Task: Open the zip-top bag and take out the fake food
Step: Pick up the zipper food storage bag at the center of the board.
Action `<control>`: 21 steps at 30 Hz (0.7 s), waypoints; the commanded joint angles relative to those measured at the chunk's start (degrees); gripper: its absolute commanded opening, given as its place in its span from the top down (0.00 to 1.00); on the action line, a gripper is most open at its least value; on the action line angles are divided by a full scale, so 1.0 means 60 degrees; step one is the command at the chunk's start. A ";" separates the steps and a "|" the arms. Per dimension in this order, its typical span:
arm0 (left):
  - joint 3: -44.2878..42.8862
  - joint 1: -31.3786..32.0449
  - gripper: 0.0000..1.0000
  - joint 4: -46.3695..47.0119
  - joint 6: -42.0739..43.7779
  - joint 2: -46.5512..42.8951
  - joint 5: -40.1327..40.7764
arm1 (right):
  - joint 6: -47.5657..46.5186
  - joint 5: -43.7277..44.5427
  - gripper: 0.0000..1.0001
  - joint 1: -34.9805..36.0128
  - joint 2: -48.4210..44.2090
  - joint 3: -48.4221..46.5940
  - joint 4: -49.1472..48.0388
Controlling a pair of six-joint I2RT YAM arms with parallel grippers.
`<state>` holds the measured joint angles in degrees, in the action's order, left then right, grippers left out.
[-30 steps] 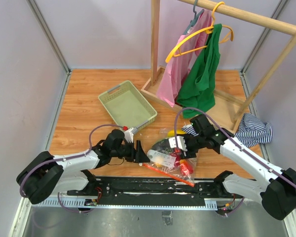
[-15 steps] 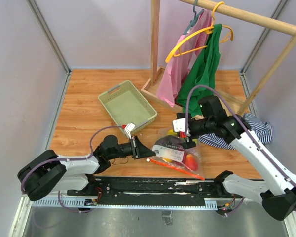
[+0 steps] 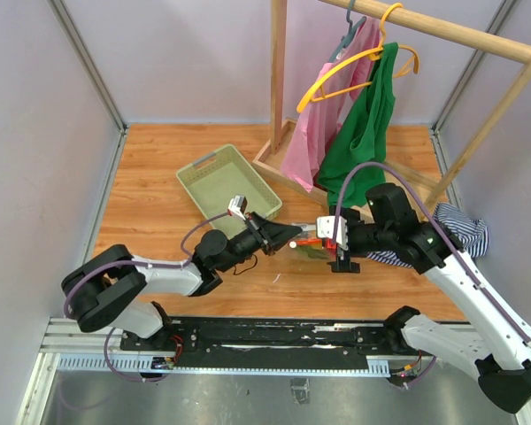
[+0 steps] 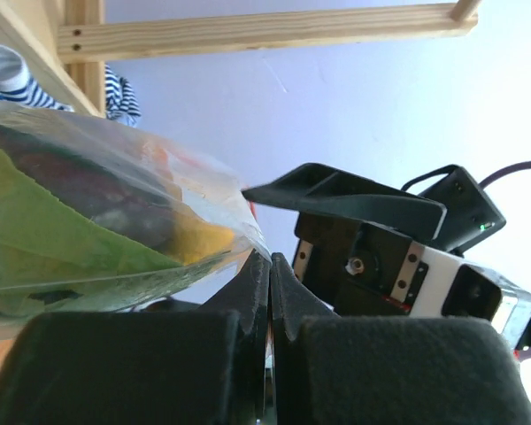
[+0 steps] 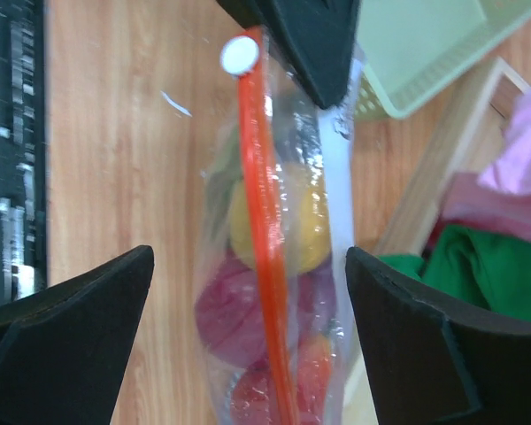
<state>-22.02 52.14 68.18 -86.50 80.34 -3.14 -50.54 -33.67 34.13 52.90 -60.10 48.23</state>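
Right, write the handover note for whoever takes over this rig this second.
Left gripper: shut on one end of the zip-top bag, by the white round tab.
Right gripper: open, one finger on each side of the bag, not touching it.
The bag is between the arms, next to the green basket, with its orange zip strip facing up.
Done: bag gripped at one end.
Left: the zip looks closed and the fake food is inside. Open the zip and take the food out.
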 commanded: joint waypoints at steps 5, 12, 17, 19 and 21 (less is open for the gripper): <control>-0.0471 0.0260 1.00 0.1065 -0.0869 0.0487 0.0641 | 0.0052 0.2671 0.16 0.0194 -0.0263 0.0544 -0.1540; -0.0182 0.0260 0.99 0.1181 -0.0801 0.0239 0.0734 | 0.0033 0.2908 0.43 0.0191 -0.0263 0.0572 -0.1879; 0.0023 0.0260 0.86 0.1272 -0.0315 -0.0070 0.0786 | 0.0258 0.2851 0.87 0.0179 -0.0280 0.0452 -0.1881; 0.0112 0.0260 0.73 0.1006 0.0118 -0.0417 0.0765 | 0.0442 0.2670 0.98 0.0073 -0.0243 0.0422 -0.1880; 0.0209 0.0258 0.60 0.0376 0.0817 -0.0985 0.0803 | 0.0674 0.2175 0.99 -0.0231 -0.0187 0.0389 -0.1885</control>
<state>-21.87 53.41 71.61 -88.49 80.27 0.54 -49.30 -17.67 34.11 52.03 -56.97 38.63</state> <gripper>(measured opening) 0.295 0.027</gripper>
